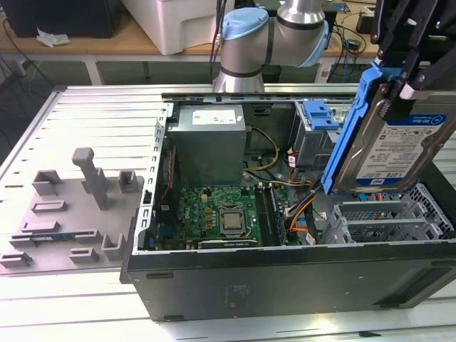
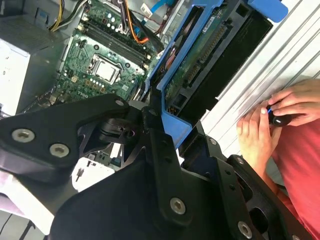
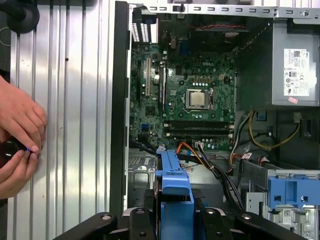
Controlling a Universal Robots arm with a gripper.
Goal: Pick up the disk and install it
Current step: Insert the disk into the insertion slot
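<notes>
The disk point(image 1: 402, 146), a silver hard drive with a blue-and-white label in a blue plastic bracket point(image 1: 350, 128), hangs tilted on edge above the open computer case point(image 1: 285, 278), at the exterior view's right. My gripper point(image 1: 400, 85) holds its upper end, part open, black fingers point(image 1: 412, 68) across the bracket. In the second wrist view the disk's green circuit-board underside point(image 2: 200, 50) faces the camera, held over the case. The first wrist view shows the bracket's blue end point(image 3: 174, 180) between my fingers point(image 3: 142, 220).
Inside the case lie the green motherboard point(image 1: 214, 210), grey power supply point(image 1: 208, 142), loose cables point(image 1: 299, 206) and a grey drive cage point(image 1: 313, 146) topped by a blue latch point(image 1: 320, 114). A perforated metal bay point(image 1: 385, 221) sits under the disk. A person's hands point(image 3: 17, 135) rest beside the case. A grey fixture plate point(image 1: 64, 214) lies at the exterior view's left.
</notes>
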